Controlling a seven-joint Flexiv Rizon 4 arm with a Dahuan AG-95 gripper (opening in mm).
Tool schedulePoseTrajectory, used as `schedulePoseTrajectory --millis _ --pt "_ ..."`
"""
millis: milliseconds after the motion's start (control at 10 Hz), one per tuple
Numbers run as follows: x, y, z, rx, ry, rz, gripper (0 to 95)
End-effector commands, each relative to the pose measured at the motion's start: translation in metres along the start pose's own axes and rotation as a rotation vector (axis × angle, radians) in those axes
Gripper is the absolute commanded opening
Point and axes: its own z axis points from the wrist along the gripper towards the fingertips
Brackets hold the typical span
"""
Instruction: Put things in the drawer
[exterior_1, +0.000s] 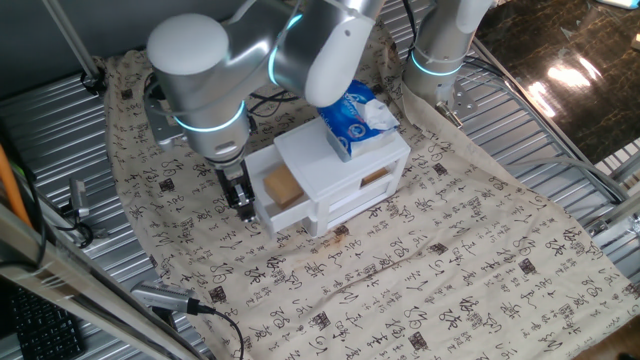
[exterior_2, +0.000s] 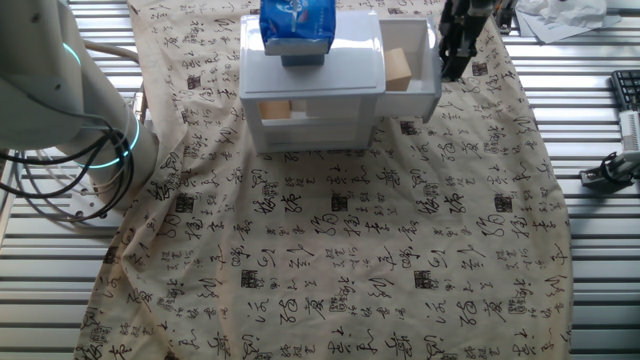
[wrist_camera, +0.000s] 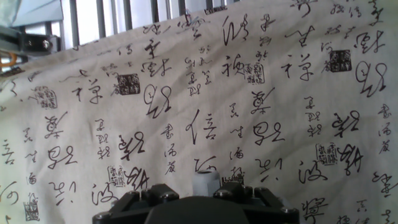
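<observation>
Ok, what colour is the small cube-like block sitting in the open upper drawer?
Tan, wood-coloured small cube-like block; clearest in the other fixed view, inside the white drawer.

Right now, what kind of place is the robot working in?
Probably a robot lab or test bench. The robot arm works on a ribbed metal table covered by a calligraphy-print cloth, and a keyboard sits at the edge.
</observation>
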Motion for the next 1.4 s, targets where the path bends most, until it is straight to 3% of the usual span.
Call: schedulePoseTrajectory --millis 100,1000,1400 --pt "0.001 0.001 -0.002 0.000 0.006 0.000 57.0" --pt "0.020 0.001 -0.004 -0.003 0.006 -0.003 57.0" --pt "0.022 0.001 -0.003 0.000 0.028 -0.006 57.0"
